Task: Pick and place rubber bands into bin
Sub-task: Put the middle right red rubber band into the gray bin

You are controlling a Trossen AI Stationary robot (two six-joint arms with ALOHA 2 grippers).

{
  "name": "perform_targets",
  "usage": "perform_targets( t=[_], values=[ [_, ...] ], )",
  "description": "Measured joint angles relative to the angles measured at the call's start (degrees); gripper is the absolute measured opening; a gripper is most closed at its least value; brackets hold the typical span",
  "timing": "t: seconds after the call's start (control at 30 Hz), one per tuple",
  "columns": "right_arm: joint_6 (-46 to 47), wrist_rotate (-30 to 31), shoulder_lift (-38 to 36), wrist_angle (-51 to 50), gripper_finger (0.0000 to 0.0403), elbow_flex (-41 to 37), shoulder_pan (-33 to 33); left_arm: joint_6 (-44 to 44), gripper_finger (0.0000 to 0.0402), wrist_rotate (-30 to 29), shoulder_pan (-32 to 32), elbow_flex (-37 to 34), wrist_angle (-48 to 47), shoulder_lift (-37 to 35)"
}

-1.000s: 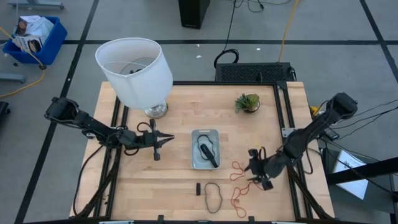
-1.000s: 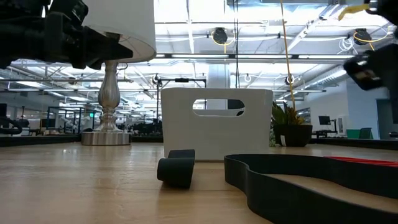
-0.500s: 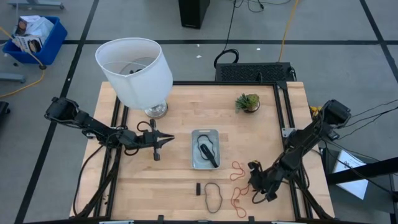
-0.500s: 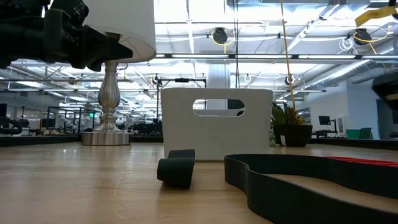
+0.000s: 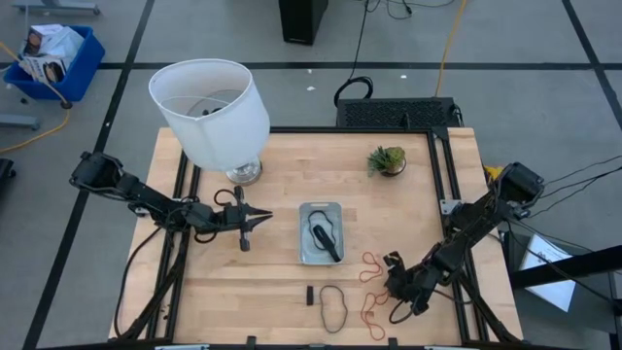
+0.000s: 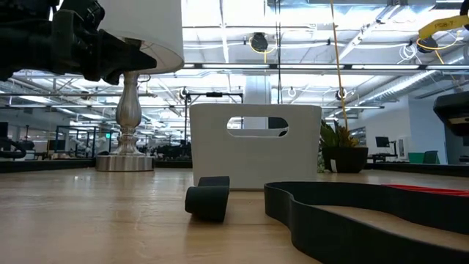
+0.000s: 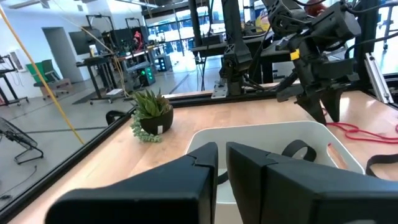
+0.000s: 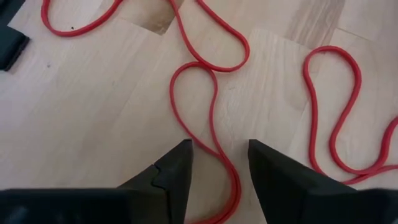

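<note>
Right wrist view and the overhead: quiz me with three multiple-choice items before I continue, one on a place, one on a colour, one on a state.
1. Where does the right gripper hang?
A. over the red bands near the table's front right
B. over the potted plant
C. beside the lamp

2. What colour is the rubber band running between the right gripper's fingers?
A. black
B. red
C. white

3. What does the bin hold?
A. nothing
B. a black band
C. only red bands

Answers:
1 A: the high view puts it by the red loops, right of the bin.
2 B: the right wrist view shows a red loop between the open fingers.
3 B: a black band lies inside the tray in the high view.

The left gripper waits left of the bin.
</note>
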Motion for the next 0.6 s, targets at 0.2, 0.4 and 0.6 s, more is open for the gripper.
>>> perform_targets(
  t=[0.2, 0.4, 0.6],
  values=[
    [-1.09, -2.10, 0.09, 0.11, 0.0093, -0.09, -0.02, 0.01, 0.0042, 0.00, 0.00, 0.00, 0.00, 0.00],
    [-0.90, -2.59, 0.11, 0.28, 0.0011, -0.15, 0.00, 0.04, 0.0042, 0.00, 0.00, 0.00, -0.02, 0.00],
    [-0.52, -3.49, -0.92, 2.35, 0.0004, -0.14, 0.00, 0.04, 0.0042, 0.00, 0.00, 0.00, -0.03, 0.00]
  ],
)
